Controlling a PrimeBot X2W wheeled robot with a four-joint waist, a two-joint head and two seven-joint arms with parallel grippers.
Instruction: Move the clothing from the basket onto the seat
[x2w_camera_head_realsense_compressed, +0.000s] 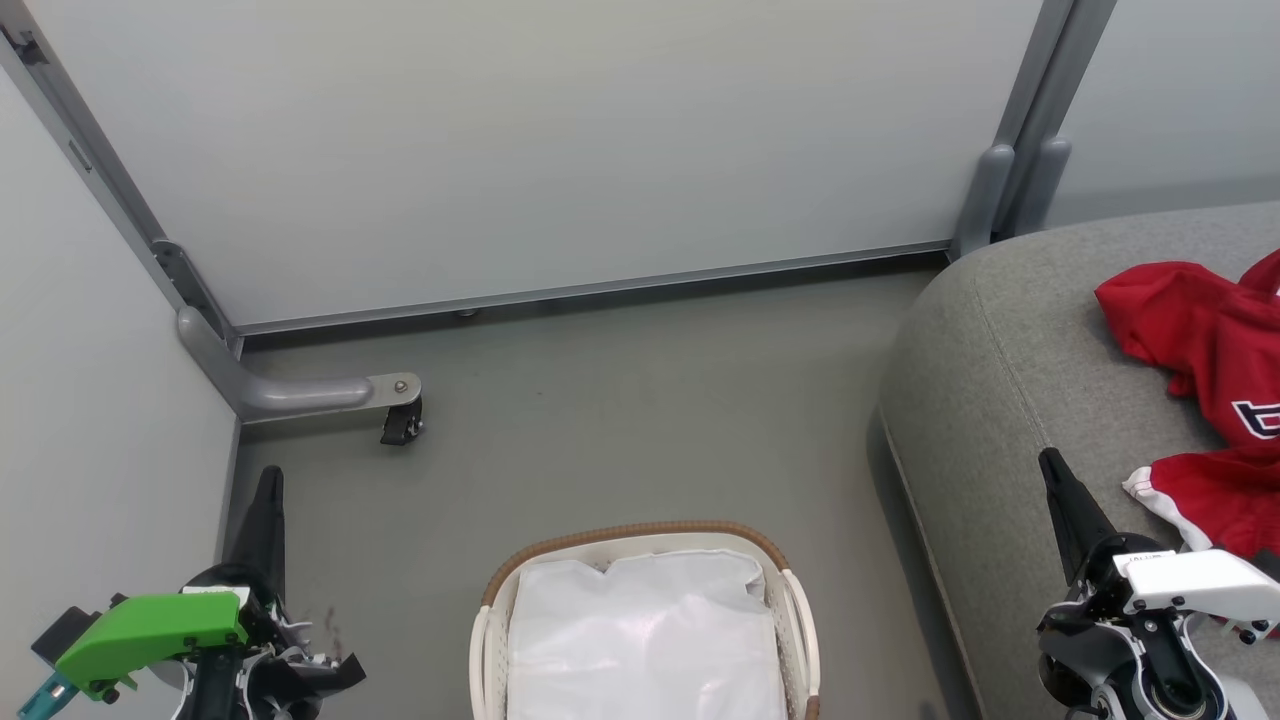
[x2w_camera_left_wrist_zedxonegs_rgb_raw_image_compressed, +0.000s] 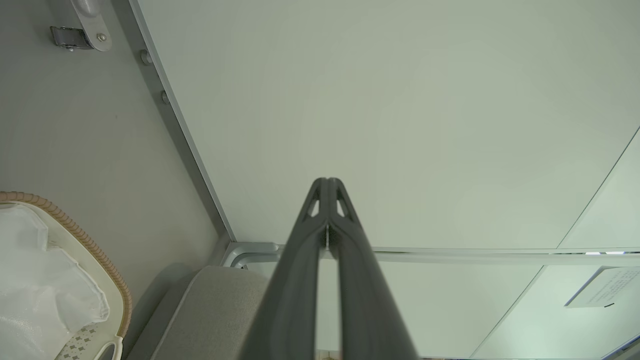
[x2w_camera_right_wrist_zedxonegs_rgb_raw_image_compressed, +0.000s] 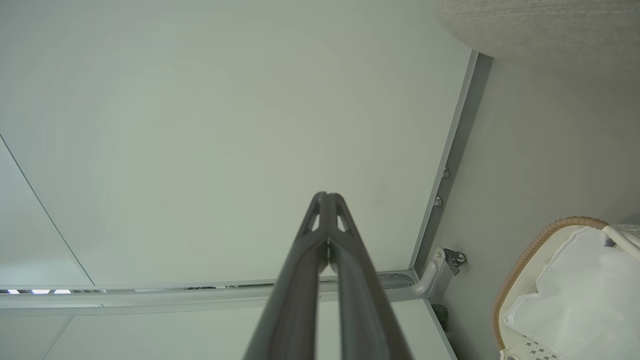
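Red clothing (x2w_camera_head_realsense_compressed: 1210, 370) with white trim lies crumpled on the grey seat (x2w_camera_head_realsense_compressed: 1010, 380) at the right edge of the head view. The white basket (x2w_camera_head_realsense_compressed: 645, 535), brown-rimmed, stands on the floor at the bottom centre, and inside it I see the white liner and no red fabric. It also shows in the left wrist view as the basket (x2w_camera_left_wrist_zedxonegs_rgb_raw_image_compressed: 90, 245) and in the right wrist view as the basket (x2w_camera_right_wrist_zedxonegs_rgb_raw_image_compressed: 525, 260). My left gripper (x2w_camera_head_realsense_compressed: 270, 475) is shut and empty, left of the basket. My right gripper (x2w_camera_head_realsense_compressed: 1050, 462) is shut and empty above the seat, just left of the clothing.
Pale partition walls (x2w_camera_head_realsense_compressed: 560, 140) close off the back and left. A grey bracket with a black castor (x2w_camera_head_realsense_compressed: 400, 420) juts onto the floor at the back left. Grey floor (x2w_camera_head_realsense_compressed: 640, 400) lies between the walls, basket and seat.
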